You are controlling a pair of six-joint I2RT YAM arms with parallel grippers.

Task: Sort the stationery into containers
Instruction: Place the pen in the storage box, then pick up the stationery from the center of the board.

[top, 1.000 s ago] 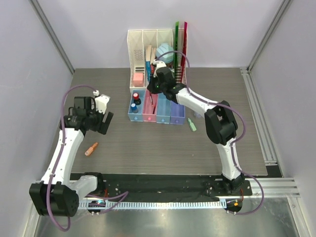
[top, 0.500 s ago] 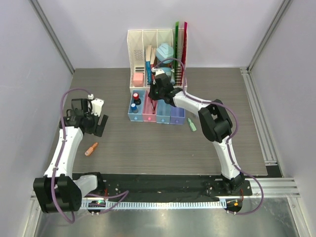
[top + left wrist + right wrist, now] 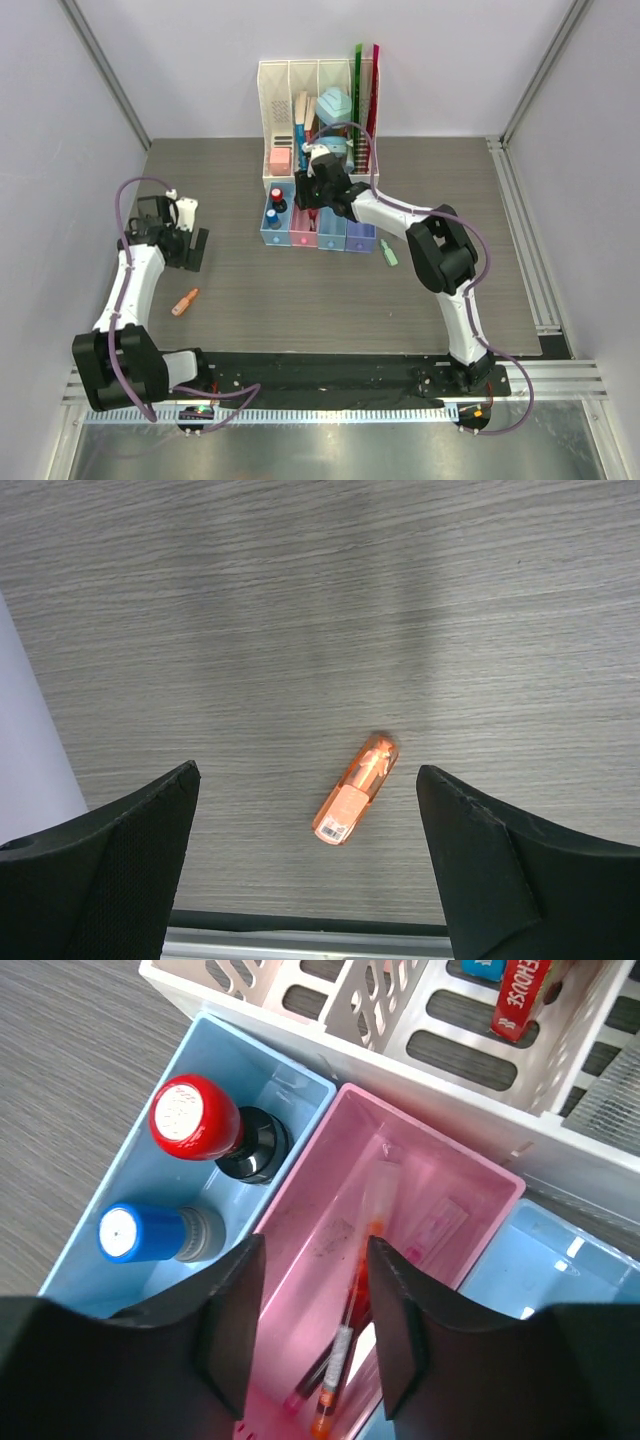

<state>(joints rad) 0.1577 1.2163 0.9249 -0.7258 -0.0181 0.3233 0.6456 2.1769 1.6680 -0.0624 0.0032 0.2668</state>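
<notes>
Overhead, the right gripper (image 3: 315, 192) reaches down over the pink bin (image 3: 303, 232) in the row of containers, while the left gripper (image 3: 191, 250) hangs above bare table with the orange piece (image 3: 185, 301) just nearer the base than its fingers; a green piece (image 3: 388, 253) lies loose off to the right arm's inner side. From the left wrist, the left gripper (image 3: 305, 780) is spread wide and empty, and the orange piece (image 3: 357, 800) lies slantwise on the table between and below the two fingers, a little toward the right one. From the right wrist, the right gripper (image 3: 310, 1305) is parted over the pink bin (image 3: 435, 1152), and a thin dark-red pen (image 3: 352, 1315) lies in the gap, apparently resting on the bin floor, though contact with a pad is hard to rule out. Beside it the blue bin (image 3: 290, 1095) holds the red-capped cylinder (image 3: 195, 1115) and blue-capped cylinder (image 3: 135, 1232). The pen drop looks finished; next the left arm should descend, turn to square across the orange piece and close.
</notes>
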